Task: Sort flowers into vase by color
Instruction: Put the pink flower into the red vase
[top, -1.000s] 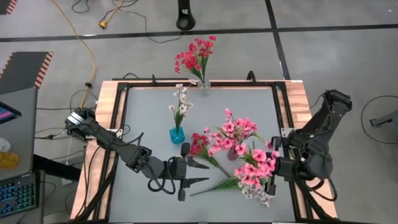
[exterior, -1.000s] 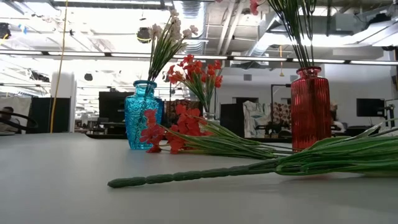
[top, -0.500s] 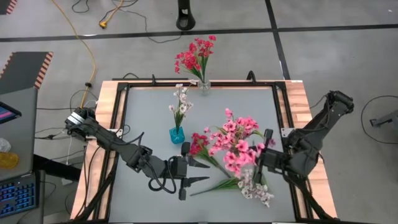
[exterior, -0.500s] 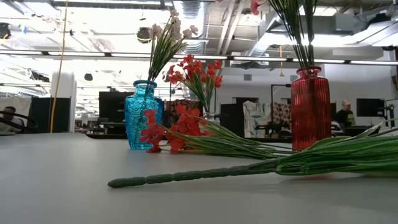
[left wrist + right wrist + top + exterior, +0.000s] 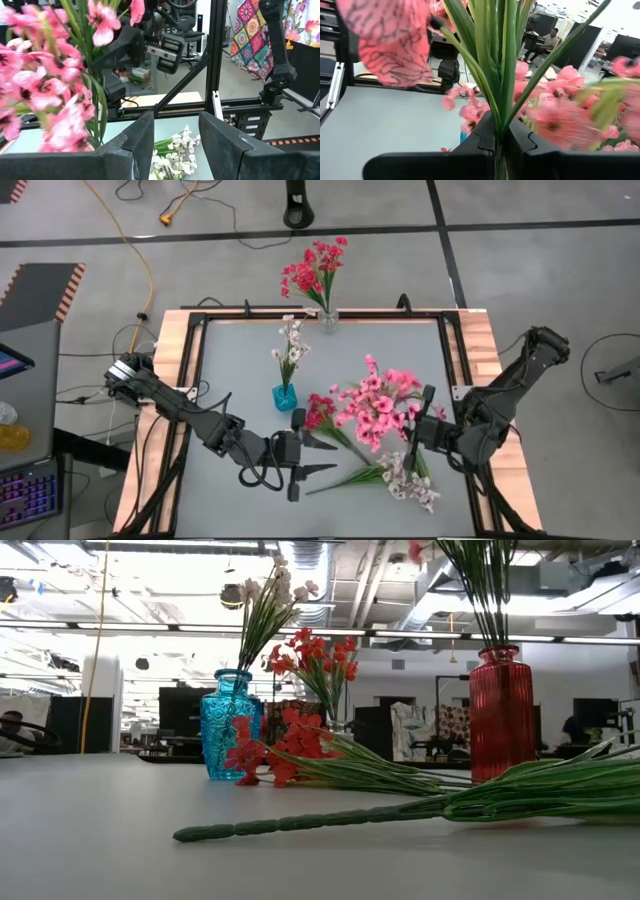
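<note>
Since a second ago your right gripper [image 5: 418, 442] has carried its pink sprig [image 5: 378, 406] from the table's right edge inward, so the blossoms now sit over the red vase [image 5: 501, 712]; nothing else has moved. The right wrist view shows those fingers [image 5: 480, 142] pinched tight on the bundle of green stems [image 5: 496, 60].

Your left gripper [image 5: 318, 457] hovers at about 7 o'clock above the table [image 5: 240, 360], fingers apart with nothing between them.

Containers, reading the high view as a clock face:
- The clear vase [image 5: 328, 319] at 12 o'clock, on the far edge, holds red flowers [image 5: 315, 270].
- The blue vase [image 5: 285, 396], around 10 o'clock from the centre, holds a white sprig [image 5: 291, 345].
- The red vase, around 4 o'clock from the centre, is hidden from above by the pink blossoms; the low view shows green stems standing in its mouth.

Loose on the table: a red sprig [image 5: 322, 412] lies just right of the blue vase, and a white sprig [image 5: 405, 481] lies at about 5 o'clock, its stem [image 5: 300, 824] pointing toward the left gripper.
</note>
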`<move>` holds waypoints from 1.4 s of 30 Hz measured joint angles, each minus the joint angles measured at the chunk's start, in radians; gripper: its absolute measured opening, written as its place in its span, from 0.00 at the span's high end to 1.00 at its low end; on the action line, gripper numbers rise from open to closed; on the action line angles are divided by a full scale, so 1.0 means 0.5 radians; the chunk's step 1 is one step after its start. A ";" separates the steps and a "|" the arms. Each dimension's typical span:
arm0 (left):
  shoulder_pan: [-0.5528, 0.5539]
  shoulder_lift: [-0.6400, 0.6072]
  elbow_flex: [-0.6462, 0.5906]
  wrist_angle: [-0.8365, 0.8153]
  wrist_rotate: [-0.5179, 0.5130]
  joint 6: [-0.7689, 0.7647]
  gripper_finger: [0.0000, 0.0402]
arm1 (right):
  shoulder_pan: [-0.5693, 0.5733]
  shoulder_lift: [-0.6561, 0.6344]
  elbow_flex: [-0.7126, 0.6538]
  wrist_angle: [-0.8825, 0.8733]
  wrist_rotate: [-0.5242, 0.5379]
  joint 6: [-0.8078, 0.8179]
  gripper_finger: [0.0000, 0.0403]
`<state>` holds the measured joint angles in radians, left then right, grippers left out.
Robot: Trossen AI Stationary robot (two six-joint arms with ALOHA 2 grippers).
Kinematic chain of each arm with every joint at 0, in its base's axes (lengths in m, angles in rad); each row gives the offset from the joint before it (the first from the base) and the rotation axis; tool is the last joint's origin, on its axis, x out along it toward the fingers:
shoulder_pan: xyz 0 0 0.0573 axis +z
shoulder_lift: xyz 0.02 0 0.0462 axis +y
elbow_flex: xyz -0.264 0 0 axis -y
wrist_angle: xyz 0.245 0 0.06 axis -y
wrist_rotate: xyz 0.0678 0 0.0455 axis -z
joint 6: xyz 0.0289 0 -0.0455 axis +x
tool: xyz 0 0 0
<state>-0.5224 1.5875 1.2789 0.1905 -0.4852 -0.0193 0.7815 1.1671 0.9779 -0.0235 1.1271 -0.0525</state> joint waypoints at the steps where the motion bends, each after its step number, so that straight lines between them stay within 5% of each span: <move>1: 0.000 0.000 0.000 -0.001 0.000 0.000 0.64 | 0.000 0.001 0.000 0.009 0.000 0.000 0.90; 14: 0.000 0.000 0.000 0.000 0.000 -0.003 0.64 | 0.023 -0.002 0.000 0.421 0.001 -0.401 0.90; 25: 0.000 0.000 0.000 0.000 0.000 -0.005 0.64 | 0.023 -0.008 0.000 0.474 0.002 -0.422 0.90; 42: 0.001 0.000 -0.001 0.002 0.000 -0.006 0.64 | 0.220 -0.010 0.000 0.633 0.374 -0.490 0.90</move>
<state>-0.5220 1.5875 1.2785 0.1913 -0.4850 -0.0223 0.8913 1.1622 0.9779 0.2931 1.3140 -0.2973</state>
